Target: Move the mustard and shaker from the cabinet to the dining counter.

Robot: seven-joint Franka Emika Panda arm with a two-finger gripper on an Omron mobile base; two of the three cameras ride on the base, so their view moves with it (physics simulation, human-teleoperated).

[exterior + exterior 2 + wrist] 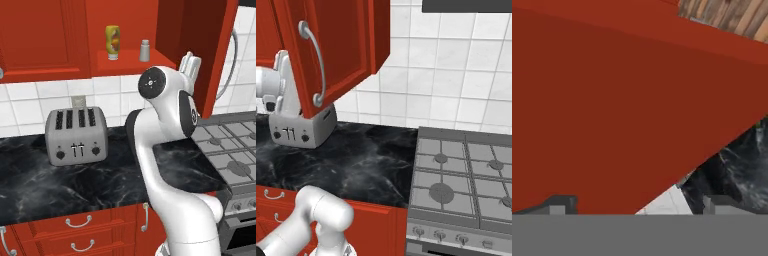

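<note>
The tool (634, 206) is spread wide, empty, pressed near the open cabinet door (207, 45). The door could be struck, or the mustard (112, 42) and shaker (144, 50) toppled.

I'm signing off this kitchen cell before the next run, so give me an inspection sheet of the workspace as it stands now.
Surface: black marble counter below the cabinet, beside the stove.
Job's things: mustard and shaker stand upright and apart on the shelf of the cabinet, whose door is swung open. Neither has been picked up.
Clutter: silver toaster on the counter.
End effector: the end effector is open and holds nothing, its camera close against a red cabinet surface.
Cables: nothing seen.
Surroundings: white tiled wall, gas stove, red drawers under the counter.
</note>
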